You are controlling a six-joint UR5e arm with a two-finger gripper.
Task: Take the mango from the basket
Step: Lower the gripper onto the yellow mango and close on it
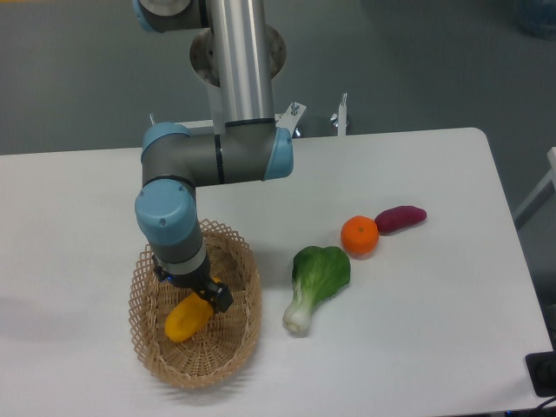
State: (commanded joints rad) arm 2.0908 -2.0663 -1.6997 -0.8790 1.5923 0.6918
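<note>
The yellow mango (185, 319) lies inside the tan wicker basket (239, 343) at the front left of the table. My gripper (201, 295) is down inside the basket, right over the mango's upper right end. The wrist hides most of the gripper. Only a dark finger (218, 298) shows beside the fruit, so the gap between the fingers is hidden. The mango still rests on the basket floor.
A green bok choy (316, 276) lies just right of the basket. Further right sit a round orange (360, 234) and a purple oblong vegetable (400, 218). The arm's upright column (239, 61) rises behind the basket.
</note>
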